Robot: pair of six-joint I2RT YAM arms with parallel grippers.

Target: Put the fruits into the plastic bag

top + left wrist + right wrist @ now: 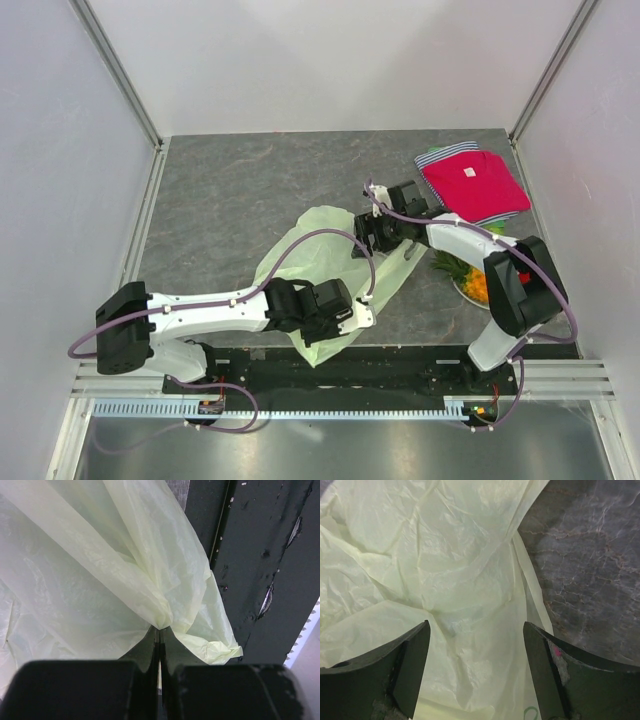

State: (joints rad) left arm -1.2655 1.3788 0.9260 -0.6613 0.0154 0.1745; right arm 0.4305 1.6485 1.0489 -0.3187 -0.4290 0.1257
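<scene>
Pinching a gathered fold of the thin, crinkly pale-green plastic bag (90,570), the left gripper (159,632) has its jaws pressed together at the bag's near edge; a firm hold, lifted a little, would make the mouth gape. The right gripper (476,630) hangs spread and empty over the bag's far-right side. It likely should catch the opposite rim, or fetch the small orange-and-green toy fruits (475,285) lying right of the bag, apart from it, on the dark stone-patterned bench (250,180)
</scene>
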